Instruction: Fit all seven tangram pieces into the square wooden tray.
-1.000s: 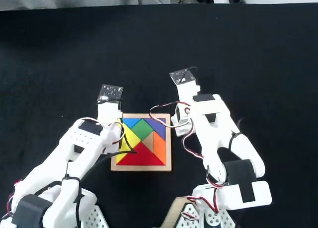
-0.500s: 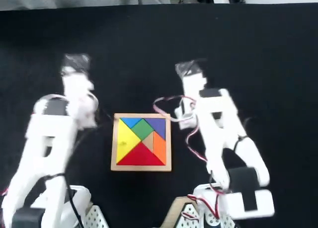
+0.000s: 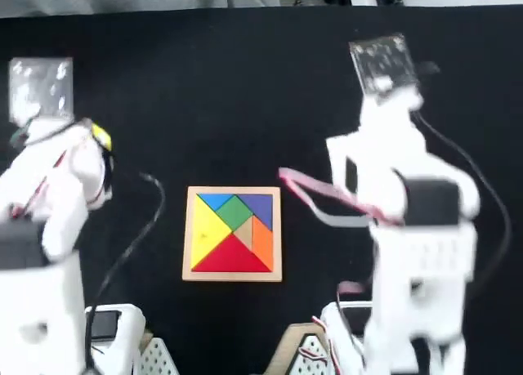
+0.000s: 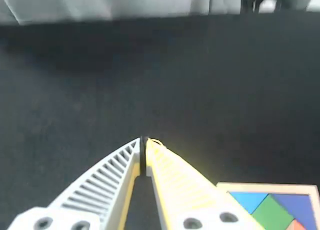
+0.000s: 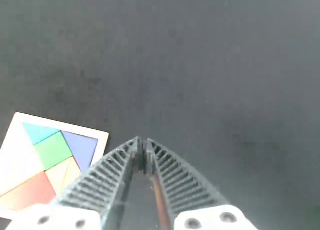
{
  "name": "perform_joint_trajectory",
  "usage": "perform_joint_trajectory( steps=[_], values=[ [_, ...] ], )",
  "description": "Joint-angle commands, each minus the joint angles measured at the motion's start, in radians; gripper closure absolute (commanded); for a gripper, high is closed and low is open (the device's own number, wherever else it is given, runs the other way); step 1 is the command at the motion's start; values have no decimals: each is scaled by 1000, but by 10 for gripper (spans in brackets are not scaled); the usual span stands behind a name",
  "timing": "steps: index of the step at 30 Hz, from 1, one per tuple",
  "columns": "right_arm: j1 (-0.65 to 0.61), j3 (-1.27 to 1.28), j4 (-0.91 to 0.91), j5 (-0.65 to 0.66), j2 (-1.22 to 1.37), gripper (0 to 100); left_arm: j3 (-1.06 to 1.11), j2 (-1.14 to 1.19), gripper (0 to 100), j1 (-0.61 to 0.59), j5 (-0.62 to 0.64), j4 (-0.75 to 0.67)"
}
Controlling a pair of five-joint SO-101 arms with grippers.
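The square wooden tray point(image 3: 234, 274) lies flat on the black table in front of both arms, with all the coloured tangram pieces point(image 3: 233, 232) packed inside it: blue, green, purple, yellow, orange, tan and red. A corner of the tray point(image 4: 272, 189) appears beside my left gripper point(image 4: 144, 141), which is shut on nothing and raised over bare cloth to the tray's left. My right gripper point(image 5: 139, 141) is shut too, held up to the right of the tray point(image 5: 15, 119). In the high view the left arm point(image 3: 45, 179) and right arm point(image 3: 400, 187) stand upright, well apart from the tray.
Black cloth covers the whole table point(image 3: 245, 89). The arm bases point(image 3: 327, 350) sit at the near edge. A grey curtain point(image 4: 100, 4) hangs behind the far edge. Loose cables point(image 3: 323, 203) trail from the right arm toward the tray.
Both arms have lifted and swung away from the tray, the left one outward to the left, the right one up and to the right. The filled tray stays put.
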Motion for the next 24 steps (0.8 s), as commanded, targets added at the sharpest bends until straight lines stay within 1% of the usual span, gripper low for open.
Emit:
perform_joint_trajectory(
  steps=[1,4,7,10,13,17,19,21,24],
  values=[
    [11,74,8,-9,-217,987,117,-259,970,73,-5,-9],
    [17,243,-103,-2,-340,987,282,-437,970,88,-5,-78],
    [17,412,-222,-2,-455,987,441,-557,970,64,-5,-167],
    [17,556,-330,8,-561,987,547,-578,970,31,-5,-239],
    [17,704,-451,46,-662,987,611,-580,970,19,-6,-319],
    [17,932,-644,49,-797,987,710,-588,970,16,-11,-463],
    [18,1027,-706,46,-869,987,759,-588,970,15,-12,-525],
    [18,1078,-703,37,-958,987,777,-591,970,7,-5,-523],
    [18,1075,-595,12,-1119,987,720,-643,970,7,-3,-382]
  ],
)
